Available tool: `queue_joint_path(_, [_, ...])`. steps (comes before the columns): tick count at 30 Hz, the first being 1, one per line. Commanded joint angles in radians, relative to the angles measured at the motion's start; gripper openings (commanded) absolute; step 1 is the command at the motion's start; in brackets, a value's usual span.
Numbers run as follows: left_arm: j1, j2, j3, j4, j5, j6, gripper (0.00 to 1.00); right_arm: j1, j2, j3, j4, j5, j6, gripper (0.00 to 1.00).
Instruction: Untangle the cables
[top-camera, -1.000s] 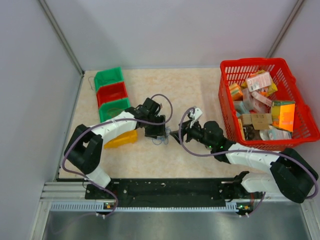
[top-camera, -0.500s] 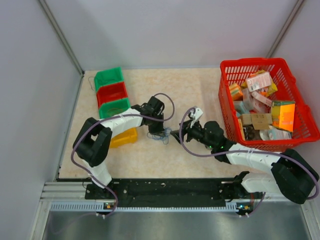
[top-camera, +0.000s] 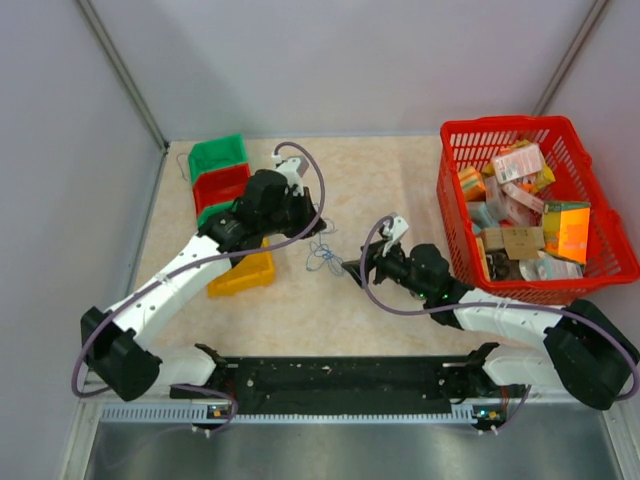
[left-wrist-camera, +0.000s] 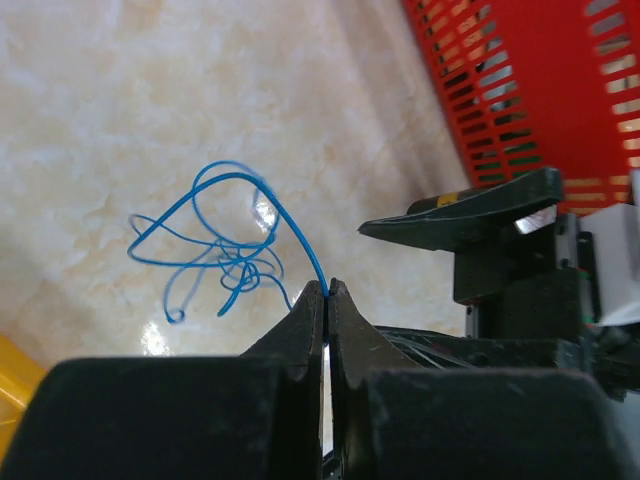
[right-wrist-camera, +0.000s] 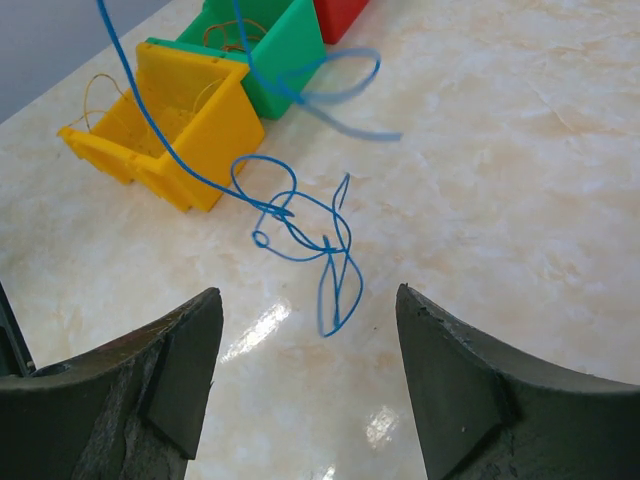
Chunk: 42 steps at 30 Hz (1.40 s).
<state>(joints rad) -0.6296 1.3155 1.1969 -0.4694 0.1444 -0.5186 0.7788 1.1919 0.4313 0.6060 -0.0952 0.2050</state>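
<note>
A red basket (top-camera: 448, 175) of packets (top-camera: 520, 160) stands right — left, 2 green bins (top-camera: 218, 156), 1 red bin (top-camera: 224, 186), 1 yellow bin (top-camera: 243, 278).

Top overhead, wide; wrists close, share cables (left-wrist-camera: 238, 264)

The cables (left-wrist-camera: 235, 262) are blue, the bin (right-wrist-camera: 200, 130) yellow, the basket (left-wrist-camera: 560, 80) red, the table (left-wrist-camera: 150, 90) beige-marbled.

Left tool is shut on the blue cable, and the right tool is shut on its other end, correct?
Not quite. The left tool is shut on the blue cable, but the right tool is open and holds nothing. The right wrist view shows its jaws standing wide apart, with the cable's tangle ahead of them and untouched.
</note>
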Motion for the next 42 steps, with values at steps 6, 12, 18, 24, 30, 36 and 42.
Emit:
queue_joint_path(6, [-0.004, -0.119, 0.039, 0.12, 0.084, 0.043, 0.0, 0.007, -0.02, -0.019, 0.095, -0.063, 0.007, 0.7])
queue_joint_path(12, [-0.004, -0.125, 0.055, 0.172, 0.141, -0.017, 0.0, 0.017, 0.009, -0.014, 0.136, -0.169, 0.008, 0.7])
queue_joint_path(18, [-0.002, -0.13, 0.079, 0.198, 0.181, -0.06, 0.0, 0.025, 0.038, 0.006, 0.127, -0.184, 0.011, 0.67])
queue_joint_path(24, [-0.002, -0.144, 0.09, 0.213, 0.211, -0.084, 0.0, 0.027, 0.043, 0.021, 0.097, -0.127, 0.019, 0.6])
queue_joint_path(30, [-0.004, -0.16, 0.084, 0.212, 0.213, -0.092, 0.0, 0.027, 0.035, 0.035, 0.022, 0.021, 0.017, 0.44])
queue_joint_path(36, [-0.004, -0.202, 0.124, 0.18, 0.169, -0.048, 0.0, 0.025, 0.038, 0.041, -0.008, 0.069, 0.019, 0.01])
queue_joint_path(42, [-0.002, -0.248, 0.141, 0.117, 0.002, -0.006, 0.0, 0.025, 0.038, 0.044, -0.015, 0.08, 0.02, 0.02])
